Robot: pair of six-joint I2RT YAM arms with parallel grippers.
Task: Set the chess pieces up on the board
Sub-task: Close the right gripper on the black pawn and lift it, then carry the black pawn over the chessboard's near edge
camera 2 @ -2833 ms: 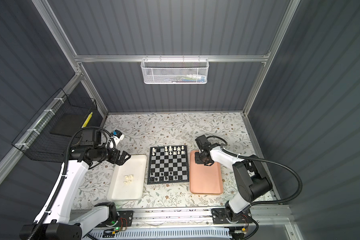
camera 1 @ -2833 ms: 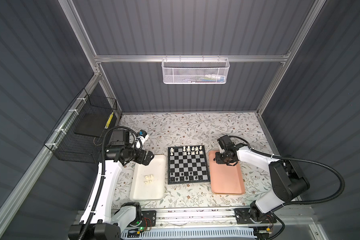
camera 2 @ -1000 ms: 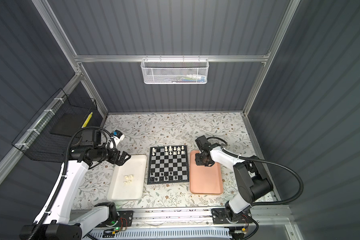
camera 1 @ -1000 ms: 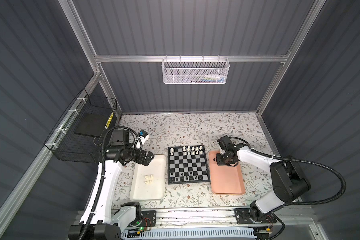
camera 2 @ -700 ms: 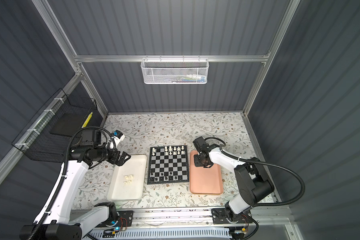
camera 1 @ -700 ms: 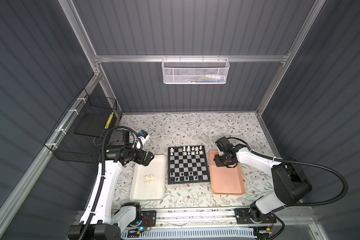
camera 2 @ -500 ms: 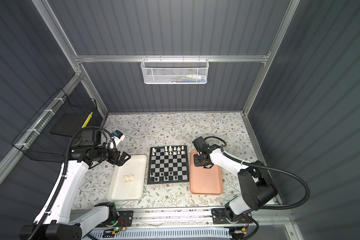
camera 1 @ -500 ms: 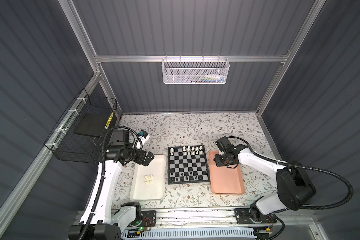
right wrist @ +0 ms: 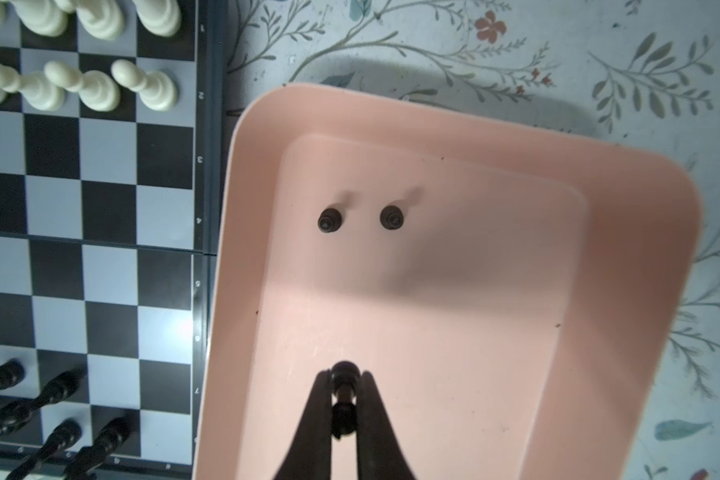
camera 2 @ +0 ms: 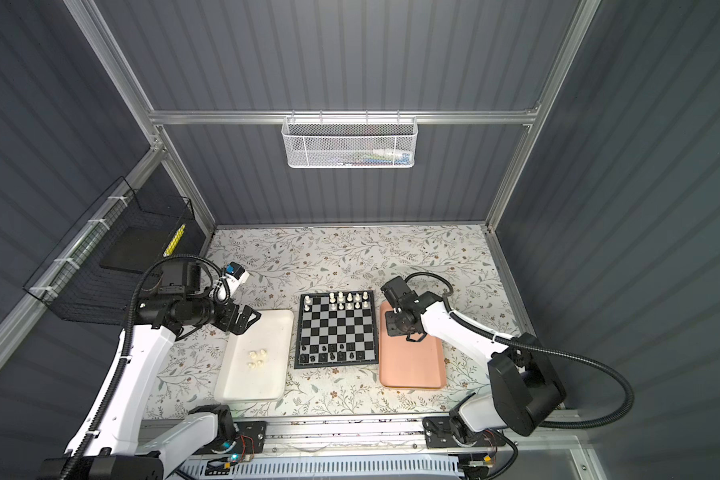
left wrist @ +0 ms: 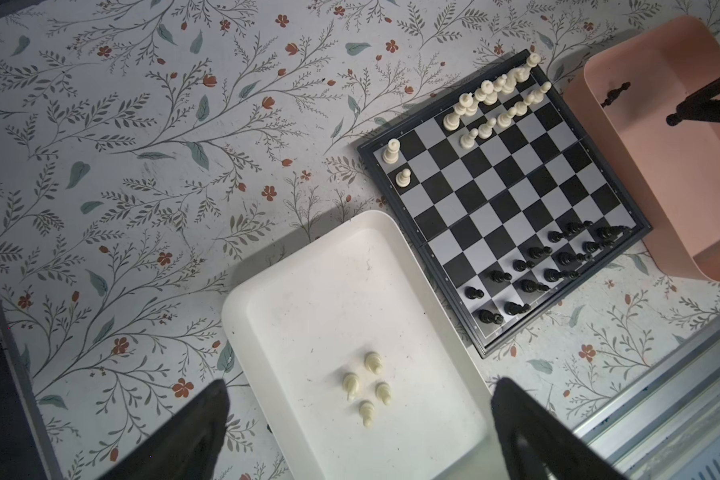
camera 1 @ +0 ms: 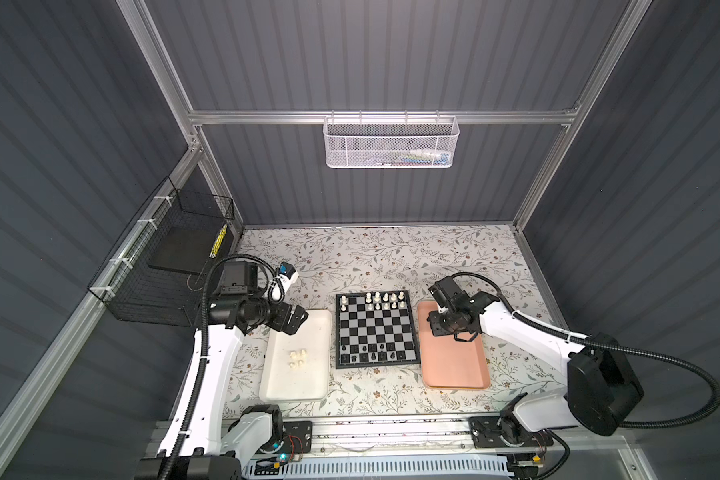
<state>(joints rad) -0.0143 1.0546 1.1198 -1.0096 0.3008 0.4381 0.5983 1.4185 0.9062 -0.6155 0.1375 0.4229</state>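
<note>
Pinching a tiny black plastic chessman [right wrist: 344, 370] between the nearly closed fingers of the right gripper [right wrist: 344, 390], over the far left part of the shallow salmon-pink plastic tray [camera 1: 454, 365], just right of the small black-and-silver chequered board [camera 1: 376, 328] with its black rim; not showing whether lifted clear of the tray floor or touching it. Judging this piece light, stiff and smooth, so likely swivelling or popping out of a slack or off-centre pinch; gripping best at the narrow stem under the head, as seemingly being done here. Reaching in from the near right, stretching the white forearm toward the far left and bending the wrist to aim the fingers down into the tray. Leaving two more black chessmen [right wrist: 330, 220] standing side by side toward that tray's far end. Filling the board: black pieces [camera 1: 371, 351] lining the two near rows, cream-white pieces [camera 1: 385, 301] the two far rows, both with gaps. Hovering the left gripper [camera 1: 299, 322] above the far left corner of the plain white plastic tray [camera 1: 296, 386], jaws spread fully and gripping nothing, forearm pointing toward the far side and wrist turned right, four cream-white chessmen [camera 1: 298, 359] waiting near the tray's middle.
</note>
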